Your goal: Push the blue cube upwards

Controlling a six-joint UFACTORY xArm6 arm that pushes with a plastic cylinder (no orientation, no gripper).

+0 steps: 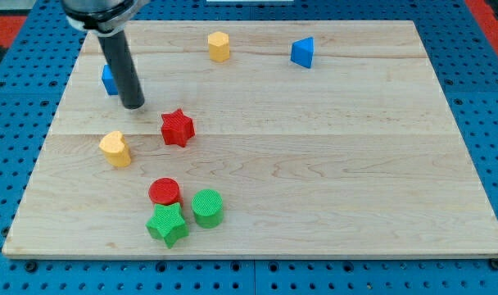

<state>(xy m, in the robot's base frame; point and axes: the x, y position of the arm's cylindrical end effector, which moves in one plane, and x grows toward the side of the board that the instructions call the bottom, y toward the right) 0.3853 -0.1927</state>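
My tip (133,105) sits on the wooden surface (314,164), and the rod above it cuts right across the blue cube (109,79), hiding most of it. Only a sliver of blue shows on the rod's left, near the surface's left edge. The tip lands just below and to the right of that cube; whether it touches, I cannot tell. There are no jaws on this end effector, only a bare rod, so it grasps nothing.

Taking the blue cube as the landmark: the red star (177,128) lies below and to its right, just past the tip. The yellow heart-shaped block (115,148) is straight below the cube. Far below, a tight cluster: the red cylinder (165,192), the green cylinder (207,207) and the green star (167,224), the star touching the red cylinder above it. Up and to the cube's right stands the yellow hexagonal block (219,46), and well beyond that, the blue triangular block (303,52).
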